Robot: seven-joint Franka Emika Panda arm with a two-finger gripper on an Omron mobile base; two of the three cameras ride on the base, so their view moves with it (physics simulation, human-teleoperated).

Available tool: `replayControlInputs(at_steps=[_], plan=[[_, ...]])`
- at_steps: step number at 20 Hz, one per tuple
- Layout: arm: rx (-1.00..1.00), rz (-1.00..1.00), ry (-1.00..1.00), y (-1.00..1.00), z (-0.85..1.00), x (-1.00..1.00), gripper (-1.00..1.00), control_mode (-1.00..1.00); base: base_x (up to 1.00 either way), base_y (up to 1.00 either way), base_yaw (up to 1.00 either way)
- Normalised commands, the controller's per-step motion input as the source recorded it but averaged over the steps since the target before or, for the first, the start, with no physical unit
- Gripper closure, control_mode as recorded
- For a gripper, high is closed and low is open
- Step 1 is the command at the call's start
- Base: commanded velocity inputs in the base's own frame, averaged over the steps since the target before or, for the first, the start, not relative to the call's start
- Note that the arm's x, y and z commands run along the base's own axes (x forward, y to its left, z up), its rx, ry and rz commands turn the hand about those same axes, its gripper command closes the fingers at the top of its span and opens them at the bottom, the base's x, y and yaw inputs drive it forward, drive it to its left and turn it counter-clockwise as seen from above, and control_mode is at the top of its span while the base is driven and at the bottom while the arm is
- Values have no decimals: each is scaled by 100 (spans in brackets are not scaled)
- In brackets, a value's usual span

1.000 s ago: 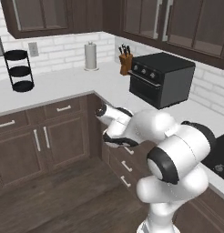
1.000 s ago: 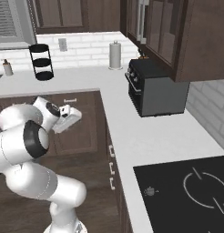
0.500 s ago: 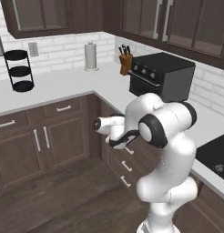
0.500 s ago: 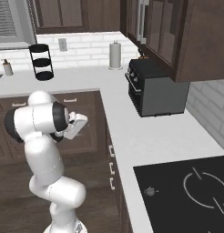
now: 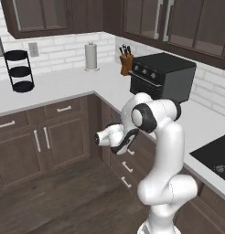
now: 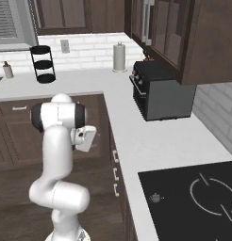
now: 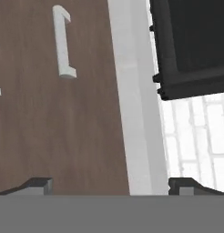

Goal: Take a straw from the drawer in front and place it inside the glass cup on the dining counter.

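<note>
My gripper (image 7: 110,185) is open, its two dark fingertips far apart with nothing between them. It faces a dark brown drawer front (image 7: 54,113) at close range; that drawer's small silver bar handle (image 7: 63,43) lies up and to the left of the fingertips. From the left base view my hand (image 5: 112,137) hangs level in front of the stack of drawers (image 5: 118,161) under the L-shaped worktop, close to their fronts. From the right base view the hand (image 6: 85,138) sits just left of the same drawer handles (image 6: 116,173). The straw, glass cup and dining counter are out of view.
The white worktop edge (image 7: 136,113) runs beside the drawer front, with the black toaster oven (image 5: 162,75) on it. A paper towel roll (image 5: 91,56), knife block (image 5: 126,61) and black tiered stand (image 5: 20,71) stand further back. A cooktop (image 6: 193,197) lies to the right, with wooden floor (image 5: 64,201) below.
The arm has folded upright, its elbow rising from low on the right to above the hand. The hand has stayed by the drawer stack and shifted slightly right and down.
</note>
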Motion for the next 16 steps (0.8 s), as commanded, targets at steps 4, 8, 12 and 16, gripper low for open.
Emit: replayControlInputs(at_steps=[4, 8, 12, 16], plan=[[-14, -11, 0, -37, -18, 61, -100, -100, 0, 0, 0], [-9, -10, 0, -23, -20, 65, -100, -100, 0, 0, 0], [-10, -10, 0, -16, -27, 55, -100, -100, 0, 0, 0], [-6, -5, 0, -22, -33, 40, -100, -100, 0, 0, 0]])
